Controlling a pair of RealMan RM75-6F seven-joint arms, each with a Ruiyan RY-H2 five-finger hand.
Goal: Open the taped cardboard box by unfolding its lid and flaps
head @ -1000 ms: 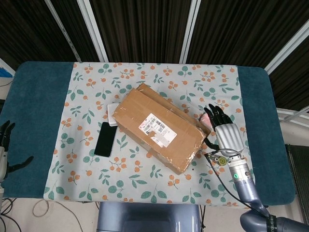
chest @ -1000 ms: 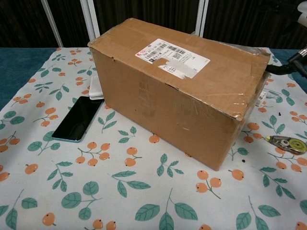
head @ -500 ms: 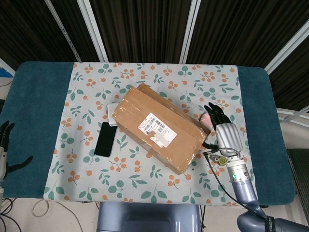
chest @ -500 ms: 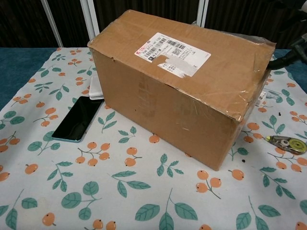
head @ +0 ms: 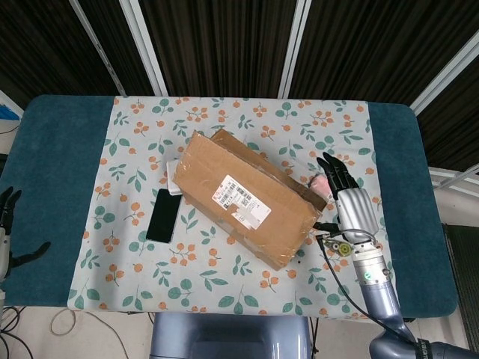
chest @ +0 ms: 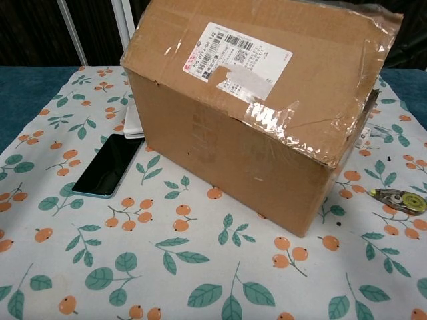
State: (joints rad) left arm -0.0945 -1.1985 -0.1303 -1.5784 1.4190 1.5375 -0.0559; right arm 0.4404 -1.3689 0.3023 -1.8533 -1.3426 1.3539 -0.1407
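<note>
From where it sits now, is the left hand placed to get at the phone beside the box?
Probably yes, with a long reach. The left hand sits at the table's far left edge, and the phone lies on the box's left side with only bare cloth between.

table (head: pixel 52 149): teal top | floral cloth (head: pixel 247 120) | dark slatted wall (head: pixel 217 45)

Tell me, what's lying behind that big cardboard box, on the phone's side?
A flat white object pokes out from behind the cardboard box, just beyond the black phone. Only its edge shows; the box covers the rest, so I cannot tell what it is.
</note>
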